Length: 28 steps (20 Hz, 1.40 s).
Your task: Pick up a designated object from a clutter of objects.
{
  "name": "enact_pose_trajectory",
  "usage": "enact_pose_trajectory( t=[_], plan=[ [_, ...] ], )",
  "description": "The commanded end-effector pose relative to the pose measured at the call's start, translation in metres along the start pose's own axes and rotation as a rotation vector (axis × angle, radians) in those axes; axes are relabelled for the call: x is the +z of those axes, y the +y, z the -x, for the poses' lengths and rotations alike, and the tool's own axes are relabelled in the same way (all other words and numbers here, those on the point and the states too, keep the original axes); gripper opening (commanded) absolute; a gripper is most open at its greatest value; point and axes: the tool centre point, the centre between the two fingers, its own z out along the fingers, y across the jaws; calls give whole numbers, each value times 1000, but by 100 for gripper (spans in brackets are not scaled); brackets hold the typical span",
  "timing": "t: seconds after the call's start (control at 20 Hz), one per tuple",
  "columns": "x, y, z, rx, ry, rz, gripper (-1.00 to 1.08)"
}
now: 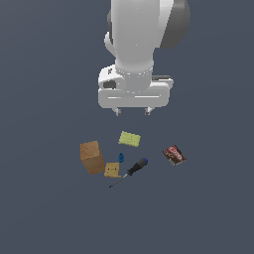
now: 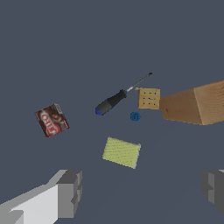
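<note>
Hovering wide open and empty, end effector (image 1: 133,112) high over pad (image 1: 129,139), long axis skewed across the fingers.

Bare surface (image 1: 208,208) rings the yellow-green pad (image 1: 129,139) on every side, so the tool (image 1: 132,112), fingers spread wide above it, has room. Nearest obstacles are the tiny blue piece (image 1: 121,158), screwdriver (image 1: 130,171), tan cube (image 1: 112,170) and brown box (image 1: 92,157); the red-brown packet (image 1: 174,155) lies well apart.
</note>
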Motion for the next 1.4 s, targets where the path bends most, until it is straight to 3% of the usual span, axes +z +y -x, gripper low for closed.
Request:
enact_pose_trajectory(
  t=[0.0,0.75,1.35],
  plan=[
    [0,0,0,0,0,0,100],
    [-2,-9,0,-9,-11,6,100],
    [39,0,2,-185,-12,32,100]
  ],
)
